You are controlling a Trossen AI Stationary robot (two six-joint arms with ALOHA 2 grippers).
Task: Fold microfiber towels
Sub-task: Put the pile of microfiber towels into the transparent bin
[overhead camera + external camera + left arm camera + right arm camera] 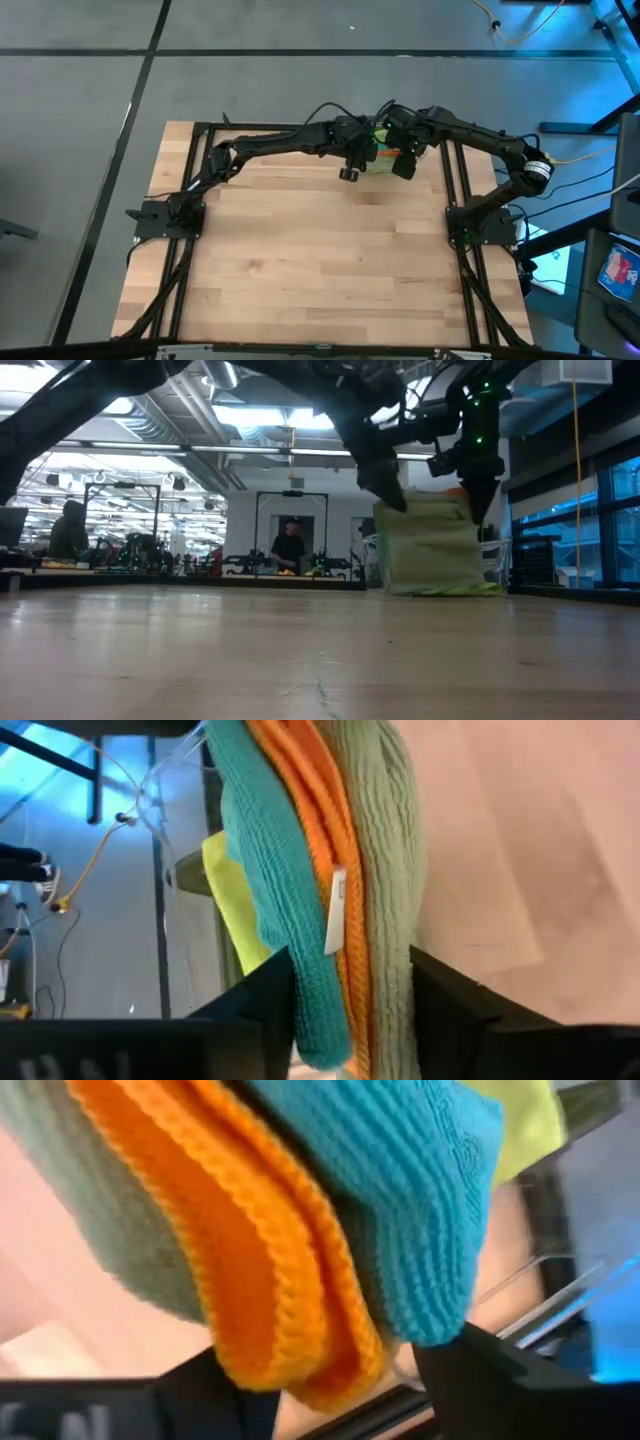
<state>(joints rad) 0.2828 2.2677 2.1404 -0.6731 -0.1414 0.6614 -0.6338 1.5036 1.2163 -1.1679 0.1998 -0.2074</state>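
- Left gripper [350, 995] fingers [262, 990] part-open, straddling the hanging edges of the teal towel [262, 870], orange towel [305, 810] and sage towel [385, 850].
- Lime towel [228, 890] behind, beside the clear bin [440, 550] at the table's [300, 260] far edge.
- Right gripper [330, 1380] fingers likewise parted around the same stack.

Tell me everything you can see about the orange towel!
The orange towel is a soft, ribbed, knitted-looking cloth with a small white tag on its edge. It is folded into layers and pressed between the teal towel and the pale sage towel in a bunched stack at the table's far edge. The left pincer and right pincer each straddle the stack's edge.
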